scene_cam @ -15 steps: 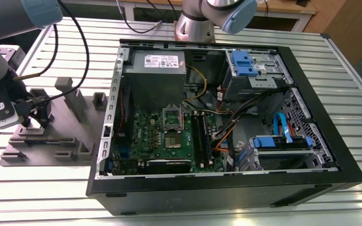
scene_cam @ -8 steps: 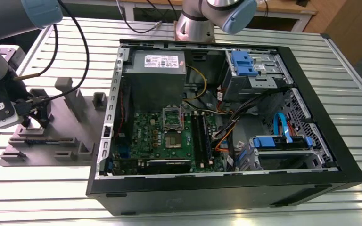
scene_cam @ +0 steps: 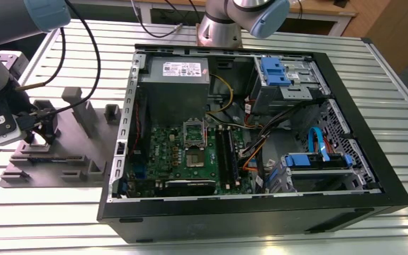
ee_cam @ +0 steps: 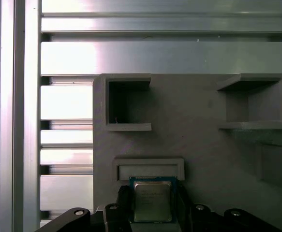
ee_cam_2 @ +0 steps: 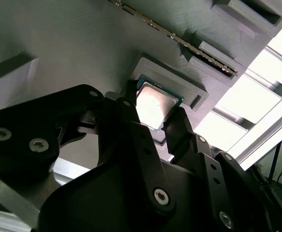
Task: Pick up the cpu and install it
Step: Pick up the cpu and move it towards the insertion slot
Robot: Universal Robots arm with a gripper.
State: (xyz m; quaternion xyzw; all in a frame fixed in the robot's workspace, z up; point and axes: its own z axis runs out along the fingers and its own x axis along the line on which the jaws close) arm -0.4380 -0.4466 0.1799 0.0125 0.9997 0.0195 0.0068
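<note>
Step in hand: pick-up, grasp stage.

1. In the second wrist view, the gripper is at the cpu. Its black fingers are clenched against two opposite edges of the chip, with no gap visible on either side.
2. The cpu lies flat, metal top up, in the raised grey nest of the parts fixture. No lift out of the nest can be made out.
3. The fixture rests on the slatted aluminium table, at the exterior view's left of the open computer case.
4. The cpu socket on the motherboard is well apart from the gripper, with its hinged frame apparently raised.

Requirement for the next move (judgement): withdraw straight out of the nest, chip level, with a firm edge grip. Any tilt risks catching the nest wall.
</note>
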